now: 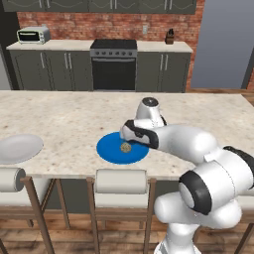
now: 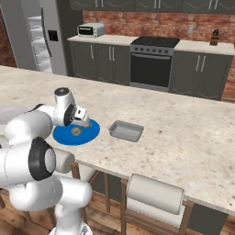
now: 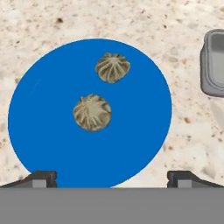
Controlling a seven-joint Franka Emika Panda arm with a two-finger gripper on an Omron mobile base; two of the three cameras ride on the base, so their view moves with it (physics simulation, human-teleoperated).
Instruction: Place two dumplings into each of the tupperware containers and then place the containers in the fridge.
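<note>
The step in hand looks like the first pick: the end effector [image 3: 112,177] hangs over the blue plate [image 3: 48,131] with its jaws spread wide and nothing between them, the two dark fingertips [image 3: 41,178] framing the plate's near edge in the hand view. Two dumplings [image 3: 92,113] lie on that plate, close together but apart, one nearer the plate's middle and the second dumpling [image 3: 113,68] toward its far rim. A tupperware container [image 2: 126,131] sits on the worktop [image 2: 183,124] just beside the plate, on the robot's right, with nothing visible inside it from the right base view; its corner also shows at the edge of the hand view. The fridge [image 2: 34,36] stands well apart, beyond the far left end of the worktop, with white shelves visible.

The next move, as I judge it, calls for centring on one dumpling, descending, and closing gently.

The dumplings are small, round and brownish-grey, with pleats radiating from a central pinch; they appear soft. The plate is a flat, smooth disc of saturated blue. The container is a shallow light-grey rectangle with rounded corners and a raised rim. The worktop is speckled beige stone. A pale round plate [image 1: 20,148] rests far to the left.
</note>
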